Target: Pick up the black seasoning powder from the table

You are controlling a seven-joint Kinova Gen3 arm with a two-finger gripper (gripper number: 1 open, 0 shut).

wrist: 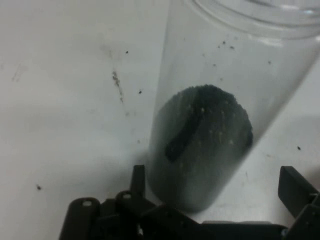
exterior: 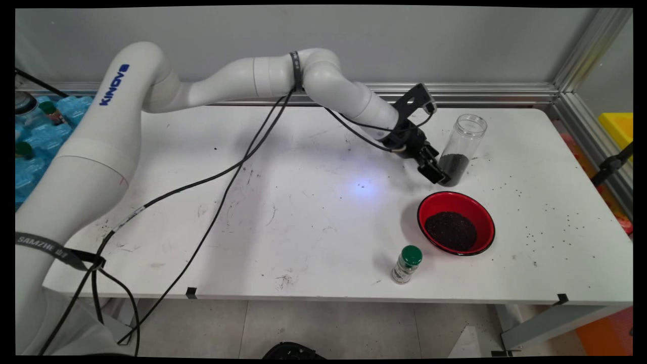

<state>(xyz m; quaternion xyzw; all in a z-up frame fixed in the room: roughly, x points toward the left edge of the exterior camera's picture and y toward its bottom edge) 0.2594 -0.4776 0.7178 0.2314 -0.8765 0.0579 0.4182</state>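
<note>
White table, claw spread around clear jar, near far-right edge

Clear jar of dark grains

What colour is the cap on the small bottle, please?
Green; the small bottle's cap shows best in the main view.

The main view looked down from above the near edge of the scuffed white table toward the grey back wall. The hand view sat close against the clear plastic jar of dark granules, which stood right of centre in the main view.
</note>
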